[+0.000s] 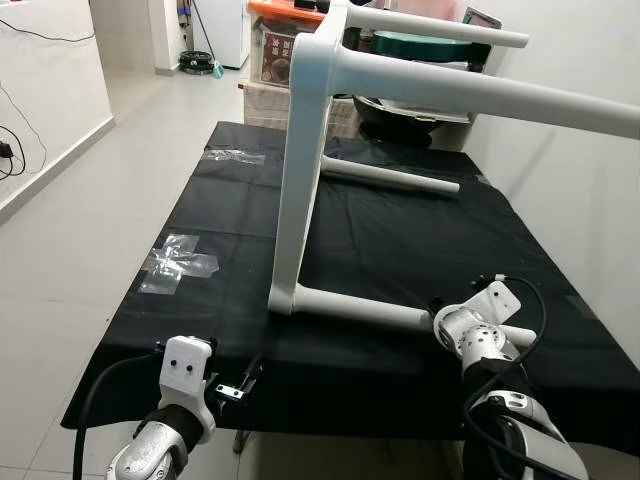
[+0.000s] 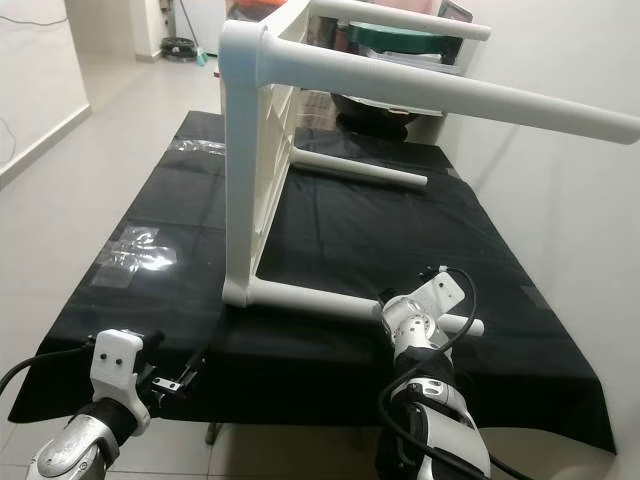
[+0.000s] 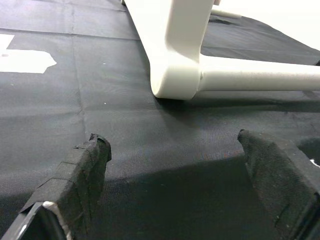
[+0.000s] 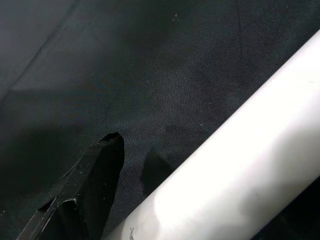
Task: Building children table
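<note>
Fingers: our left gripper [image 3: 175, 185] gapes, idle; right gripper [image 4: 150, 190] straddles the leg [image 1: 360, 310]. Risk: nudged table [image 1: 300, 150] topples.

White table frame [image 1: 300, 170] — black cloth [image 1: 400, 240], black fingers [image 3: 82, 170]

- I read this as a home room: pale tiled floor [image 1: 90, 270], white walls.
- Black cloth [image 1: 400, 240] spread as a work surface.
- Household clutter at the far end: storage boxes [image 1: 278, 55], a mop [image 1: 205, 62].
</note>
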You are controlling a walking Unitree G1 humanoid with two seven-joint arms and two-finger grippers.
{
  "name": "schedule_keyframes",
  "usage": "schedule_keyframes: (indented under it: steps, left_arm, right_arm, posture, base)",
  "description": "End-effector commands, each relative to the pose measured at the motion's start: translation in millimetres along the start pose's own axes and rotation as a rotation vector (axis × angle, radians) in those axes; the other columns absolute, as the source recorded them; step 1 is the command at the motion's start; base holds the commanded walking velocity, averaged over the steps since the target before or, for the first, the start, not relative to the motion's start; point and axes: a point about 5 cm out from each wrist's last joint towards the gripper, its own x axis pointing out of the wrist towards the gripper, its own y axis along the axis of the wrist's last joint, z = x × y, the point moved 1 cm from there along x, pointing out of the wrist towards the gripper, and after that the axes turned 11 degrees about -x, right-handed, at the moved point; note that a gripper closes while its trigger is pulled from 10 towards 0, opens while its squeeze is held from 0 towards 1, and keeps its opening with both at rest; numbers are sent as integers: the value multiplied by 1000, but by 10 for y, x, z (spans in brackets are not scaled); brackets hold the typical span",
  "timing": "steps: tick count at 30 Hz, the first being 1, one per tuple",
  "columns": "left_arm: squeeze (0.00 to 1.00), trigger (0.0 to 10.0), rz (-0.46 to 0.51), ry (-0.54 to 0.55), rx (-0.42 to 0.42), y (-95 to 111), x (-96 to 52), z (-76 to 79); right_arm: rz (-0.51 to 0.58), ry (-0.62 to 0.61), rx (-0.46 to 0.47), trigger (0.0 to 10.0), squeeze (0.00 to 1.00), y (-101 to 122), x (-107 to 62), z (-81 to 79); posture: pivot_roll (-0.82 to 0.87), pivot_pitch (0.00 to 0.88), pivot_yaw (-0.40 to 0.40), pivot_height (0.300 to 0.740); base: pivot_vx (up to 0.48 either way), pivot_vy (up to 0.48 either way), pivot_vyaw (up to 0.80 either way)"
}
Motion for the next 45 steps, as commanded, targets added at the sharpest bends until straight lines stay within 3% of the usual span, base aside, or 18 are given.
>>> schedule_keyframes:
  steps: [1, 9, 16, 23, 24, 32, 35, 39, 40, 42, 44, 45]
  left_arm:
    - [0, 10000, -13, -6, 7, -18, 8, 28]
    - [0, 10000, -14, -4, -4, -30, 0, 36]
    - [0, 10000, -13, -8, -9, -31, 11, 39]
    - [0, 10000, -12, -4, -9, -32, 8, 26]
    - [0, 10000, -14, -6, -11, -42, 9, 37]
    - [0, 10000, -17, -11, -13, -51, 15, 48]
    - [0, 10000, -16, -15, -11, -41, 25, 41]
    - [0, 10000, -17, -16, -9, -39, 23, 29]
    - [0, 10000, -19, -20, -11, -47, 25, 41]
    - [0, 10000, -19, -20, -11, -47, 25, 41]
    - [0, 10000, -21, -26, -12, -48, 35, 53]
    - [0, 10000, -21, -26, -12, -48, 35, 53]
  right_arm:
    - [-97, -40, 2, 10000, 1000, -209, 56, 111]
    - [-110, -67, 37, 10000, 1000, -161, 21, 237]
    - [-133, 76, 178, 10000, 1000, 25, -145, 101]
    - [-126, 32, 178, 10000, 1000, 59, -209, 293]
    - [-122, -1, 203, 10000, 1000, 82, -242, 423]
    - [-116, -9, 223, 10000, 1000, 114, -267, 479]
    - [-89, -9, 236, 10000, 1000, 211, -364, 541]
    - [37, 46, 162, 10000, 1000, 439, -547, 547]
    - [152, 121, 50, 10000, 1000, 589, -621, 425]
    - [152, 121, 50, 10000, 1000, 589, -621, 425]
    - [326, 237, -151, 10000, 1000, 772, -787, 185]
    - [326, 237, -151, 10000, 1000, 772, -787, 185]
  posture:
    - [72, 0, -145, 740]
    - [58, 0, -144, 740]
    - [51, 0, -145, 740]
    - [46, 0, -145, 740]
    - [37, 0, -138, 740]
    - [29, 0, -131, 740]
    - [20, 0, -129, 740]
    - [15, 0, -119, 740]
    - [15, 0, -114, 740]
    - [15, 0, -114, 740]
    - [20, 0, -115, 740]
    - [20, 0, -115, 740]
  base:
    - [0, 0, 0]
    - [0, 0, 0]
    - [0, 0, 0]
    - [0, 0, 0]
    - [0, 0, 0]
    - [0, 0, 0]
    - [0, 0, 0]
    - [0, 0, 0]
    - [0, 0, 0]
    - [0, 0, 0]
    - [0, 0, 0]
    - [0, 0, 0]
